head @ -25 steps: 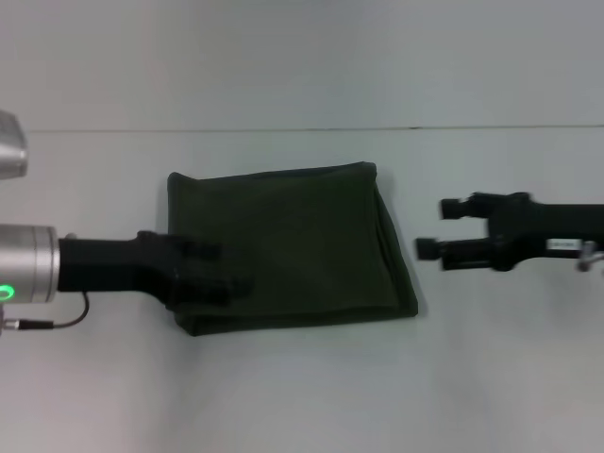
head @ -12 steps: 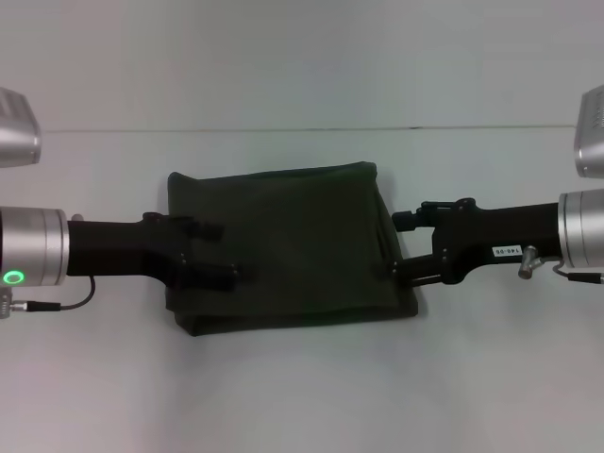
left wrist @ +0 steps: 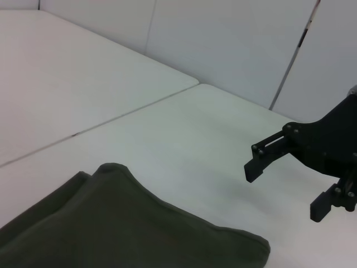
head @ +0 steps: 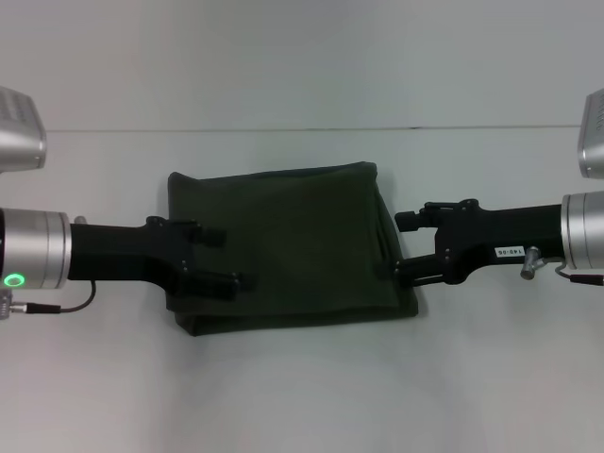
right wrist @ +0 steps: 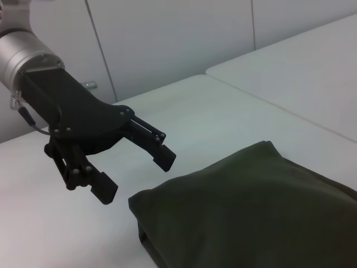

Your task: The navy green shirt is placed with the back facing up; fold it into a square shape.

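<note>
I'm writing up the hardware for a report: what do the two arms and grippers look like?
Both arms are silver metal cylinders ending in matte black wrist sections. The left gripper and right gripper are black with two blocky fingers. The left arm shows a green light and thin black cable; the right carries a small white label.

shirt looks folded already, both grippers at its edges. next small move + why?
Probably back both arms straight out, away from the cloth. The navy green shirt already lies as a compact, roughly square bundle; the left gripper and right gripper are open at its left and right edges, gripping nothing, so closing or dragging risks undoing the fold.
</note>
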`<state>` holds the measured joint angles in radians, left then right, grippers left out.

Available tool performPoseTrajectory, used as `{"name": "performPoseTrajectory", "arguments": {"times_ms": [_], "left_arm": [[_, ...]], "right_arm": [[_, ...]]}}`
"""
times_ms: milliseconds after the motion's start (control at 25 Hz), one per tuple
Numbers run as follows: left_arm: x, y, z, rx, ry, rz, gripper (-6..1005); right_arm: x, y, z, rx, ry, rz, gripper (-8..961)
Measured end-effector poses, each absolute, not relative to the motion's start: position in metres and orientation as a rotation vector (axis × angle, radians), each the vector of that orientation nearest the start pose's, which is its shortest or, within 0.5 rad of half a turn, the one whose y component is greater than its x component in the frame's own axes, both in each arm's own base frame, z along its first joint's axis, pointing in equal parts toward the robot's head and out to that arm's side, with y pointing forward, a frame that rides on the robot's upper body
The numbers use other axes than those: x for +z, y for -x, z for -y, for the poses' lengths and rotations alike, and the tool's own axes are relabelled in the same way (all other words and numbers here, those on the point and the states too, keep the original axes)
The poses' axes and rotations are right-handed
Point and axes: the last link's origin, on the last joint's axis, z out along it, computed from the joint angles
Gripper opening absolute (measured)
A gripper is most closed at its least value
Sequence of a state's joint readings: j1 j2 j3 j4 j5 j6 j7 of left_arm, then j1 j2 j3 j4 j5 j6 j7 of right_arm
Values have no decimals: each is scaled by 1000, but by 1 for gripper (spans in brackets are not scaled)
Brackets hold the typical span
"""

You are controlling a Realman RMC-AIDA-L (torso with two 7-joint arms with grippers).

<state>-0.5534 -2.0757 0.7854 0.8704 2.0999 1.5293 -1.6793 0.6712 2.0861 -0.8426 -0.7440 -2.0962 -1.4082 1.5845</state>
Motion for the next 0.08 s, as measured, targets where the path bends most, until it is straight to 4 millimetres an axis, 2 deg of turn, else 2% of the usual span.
{"name": "performPoseTrajectory", "arguments": {"times_ms": [80], "left_arm": [[18, 243, -352, -473, 2751, 740, 947]], "right_arm": [[-13, -216, -377, 434, 2803, -576, 927]]}}
